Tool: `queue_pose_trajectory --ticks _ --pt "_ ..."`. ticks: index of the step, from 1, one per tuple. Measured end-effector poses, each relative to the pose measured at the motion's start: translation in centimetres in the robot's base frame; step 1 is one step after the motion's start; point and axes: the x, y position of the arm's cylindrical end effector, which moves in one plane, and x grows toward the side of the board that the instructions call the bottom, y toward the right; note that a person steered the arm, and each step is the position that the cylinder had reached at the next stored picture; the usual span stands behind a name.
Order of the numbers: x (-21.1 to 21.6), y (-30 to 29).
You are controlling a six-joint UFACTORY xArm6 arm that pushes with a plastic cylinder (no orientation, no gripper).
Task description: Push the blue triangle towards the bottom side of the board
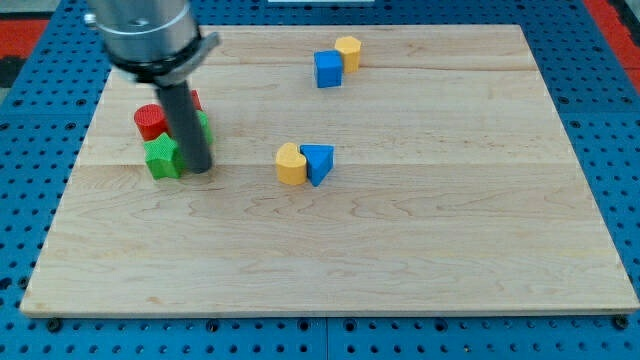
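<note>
A wooden table (330,250) lay on a blue pegboard, seen from above and slightly in front. At the view's left, a red cylinder (150,121) stood beside a green star-shaped block (162,158), with another green block (203,125) and a sliver of a further red block (195,99) partly hidden behind the dark rod. My tip (197,168) rested on the table just to the right of the green star, touching or nearly touching it. The arm carried no fingers, so there was nothing to be open or closed.

Near the middle, the blue triangle (318,162) sat touching a yellow block (291,164) on its left side. Toward the view's top, a blue cube (327,69) touched another yellow block (348,51).

The risks looked plain. My tip was well apart from the blue triangle, and a straight slide to the right would probably strike the yellow block first, shoving both sideways. Leaving the left cluster carelessly could drag the green star along. A push from above that landed off the triangle's centre might spin it aside rather than send it toward the view's bottom edge.
</note>
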Motion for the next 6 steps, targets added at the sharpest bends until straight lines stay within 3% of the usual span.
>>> queue_pose_trajectory --ticks 1,2,3,4,5,6 --pt "-2.7 8.4" --pt "-0.1 12.0" --pt "4.9 12.0" --pt "4.8 12.2" --pt "1.1 15.0" --pt "2.0 18.6"
